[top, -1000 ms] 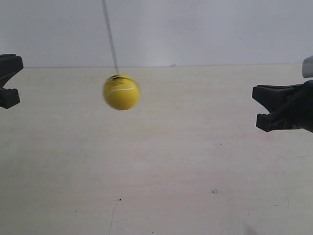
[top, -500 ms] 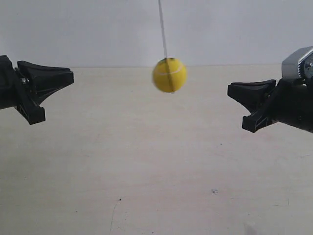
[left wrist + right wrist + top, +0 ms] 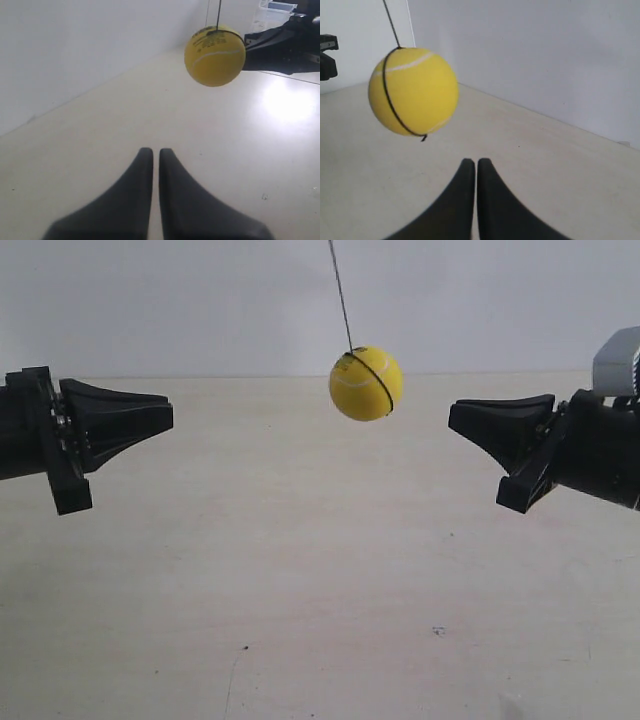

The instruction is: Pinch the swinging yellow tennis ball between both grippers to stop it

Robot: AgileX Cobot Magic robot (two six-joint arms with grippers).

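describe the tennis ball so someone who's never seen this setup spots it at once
Above the pale tabletop, before the white wall, a thin dark string drops into the gap between the left gripper and the right gripper. At its end hangs the yellow tennis ball, touching neither. It is the only round, bright thing here; its neighbours are black and pointed.

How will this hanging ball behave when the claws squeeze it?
The yellow tennis ball is round and the shut left claw is pointed, so it may slip aside. Hanging on a thin string, it likely swings from a light nudge.
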